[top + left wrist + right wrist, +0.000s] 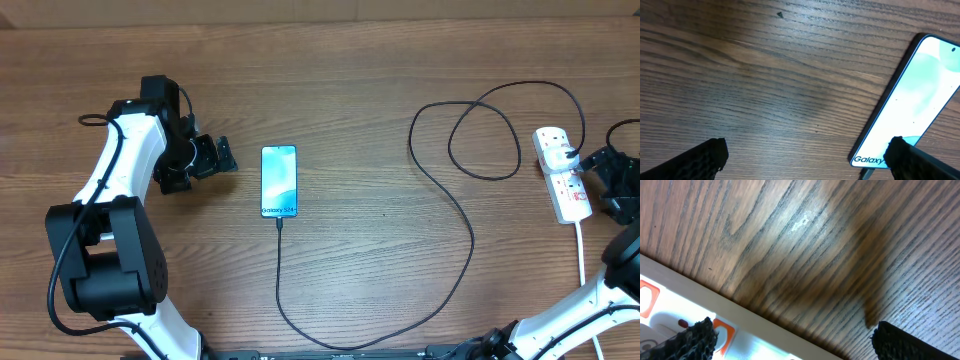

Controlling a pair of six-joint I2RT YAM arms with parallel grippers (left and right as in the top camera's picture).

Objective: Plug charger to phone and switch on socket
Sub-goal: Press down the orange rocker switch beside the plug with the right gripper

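The phone lies flat on the table with its blue-teal screen lit. In the left wrist view the phone shows "Galaxy" at its near short edge. The charger, a thin black cable, runs from that edge in a wide curve and loops to a white plug in the socket. Its plug tip meets the phone's edge. My left gripper stands open left of the phone, jaws wide. My right gripper is open just right of the socket, whose red switches show.
A white cord leads from the socket toward the table's front edge. Both arms' white links and black bases stand at the front left and front right. Bare wood lies between phone and cable loops.
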